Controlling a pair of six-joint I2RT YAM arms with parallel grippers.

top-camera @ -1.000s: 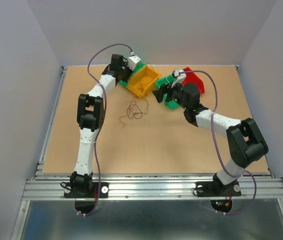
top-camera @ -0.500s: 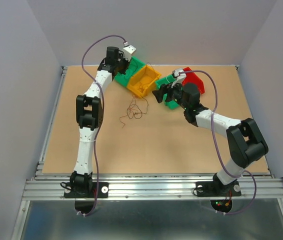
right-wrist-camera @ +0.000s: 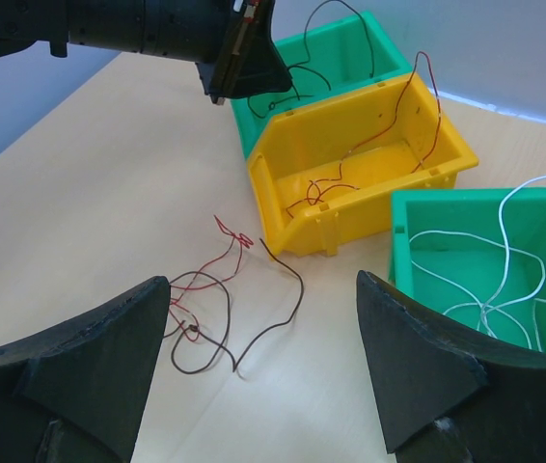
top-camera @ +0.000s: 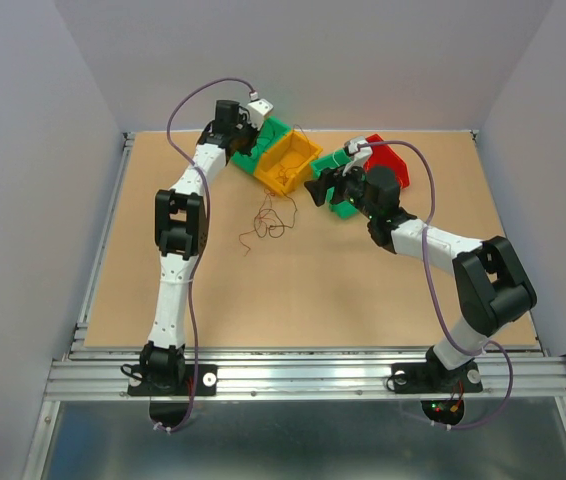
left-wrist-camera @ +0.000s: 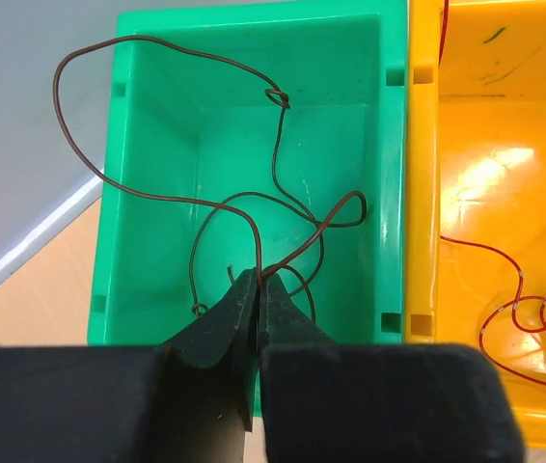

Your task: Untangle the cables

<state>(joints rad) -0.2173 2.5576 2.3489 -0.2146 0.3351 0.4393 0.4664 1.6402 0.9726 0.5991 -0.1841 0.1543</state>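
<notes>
Currently on hand, listed by item.

1. Left gripper [left-wrist-camera: 257,282]: at the far left of the table [top-camera: 313,290], over the far green bin [left-wrist-camera: 157,106]. Jaws all but together, only a thin seam between them. One strand of the brown cable [left-wrist-camera: 276,97] is caught at the tips.

2. Brown cable: a single thin wire in loose loops. Most of it hangs inside the far green bin. One large loop arches over the bin's left rim, and a small knot-like curl sits near the bin's back wall.

3. Yellow bin [left-wrist-camera: 505,96]: set tight against the far green bin's right side. It contains red cables [left-wrist-camera: 543,311], coiled on the floor, with one strand climbing over the back rim.

4. Right gripper [right-wrist-camera: 263,289]: jaws spread wide and holding nothing. It hangs above the table, pointing towards the yellow bin and the loose wires in front of it.

5. Tangle [right-wrist-camera: 196,309]: red and dark brown strands still twisted together, lying on the bare table just in front of the yellow bin, between the two grippers. A brown end curves out towards the bin's front wall.

6. Near green bin [right-wrist-camera: 403,241]: to the right of the yellow bin. It holds white cables [right-wrist-camera: 501,231] in open loops, one strand trailing over the right rim.

7. Red bin [top-camera: 395,160]: behind the right arm, next to the near green bin. Contents cannot be seen.
</notes>
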